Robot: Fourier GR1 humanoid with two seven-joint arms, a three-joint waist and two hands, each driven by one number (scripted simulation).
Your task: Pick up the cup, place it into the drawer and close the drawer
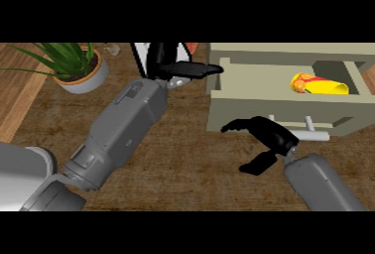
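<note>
Cup: we see the cup (319,85) already lying on its side inside the open drawer (282,104), beyond the right robot hand (267,141) and off to its right; its long axis runs side to side, mouth toward the left.
Drawer: it stands pulled out toward us, its front panel just past the right robot hand's fingers, the handle (311,130) just to the right of them.
Right robot hand: curled partway, holding nothing, thumb and fingers apart, just beside the drawer front; we cannot tell whether they touch it.
Left robot hand: the left robot hand (183,69) is up at the drawer's far left corner, fingers stretched toward the wall, holding nothing.
Nearer hand: we judge the right one is better placed to push the front shut.
Step left: closing, in our judgement; the push should run straight away from us.
Elsewhere: a potted plant (73,67) stands on the table (183,163), well to the left of the left robot hand.
</note>
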